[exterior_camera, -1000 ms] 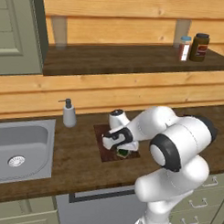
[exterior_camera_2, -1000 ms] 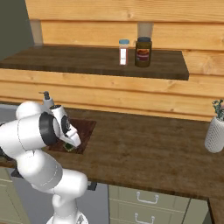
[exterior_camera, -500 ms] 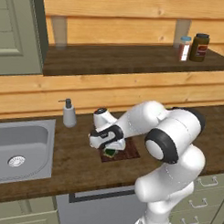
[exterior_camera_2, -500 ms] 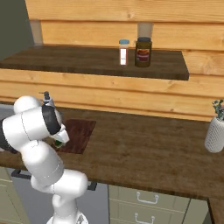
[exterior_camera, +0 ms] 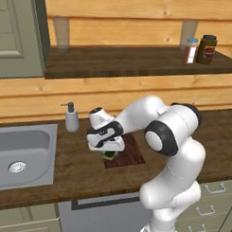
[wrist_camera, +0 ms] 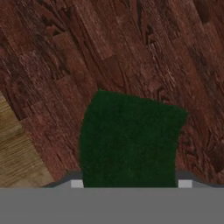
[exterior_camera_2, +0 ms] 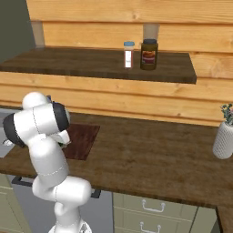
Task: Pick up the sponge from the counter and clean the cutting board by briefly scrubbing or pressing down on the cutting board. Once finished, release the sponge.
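The green sponge (wrist_camera: 130,139) is clamped in my gripper (wrist_camera: 131,183), which is shut on it, and it rests against the reddish-brown cutting board (wrist_camera: 131,48). In the left base view the gripper (exterior_camera: 108,152) points down at the board's left near corner, where a bit of the sponge (exterior_camera: 109,156) shows under the hand. The cutting board (exterior_camera: 131,150) lies on the dark counter (exterior_camera: 78,171) right of the sink. From the right base view, the board (exterior_camera_2: 84,139) sits partly behind my arm. A strip of the browner counter (wrist_camera: 13,153) shows beside the board.
A steel sink (exterior_camera: 27,141) is set in the counter at the left, with a soap dispenser (exterior_camera: 71,118) to the right of it, by its back corner. Two jars (exterior_camera: 200,49) stand on the upper shelf (exterior_camera: 129,61). A white vase (exterior_camera_2: 225,139) stands at the counter's far right.
The hand has slid leftward across the cutting board with the sponge still gripped, from the board's middle to its left near corner.
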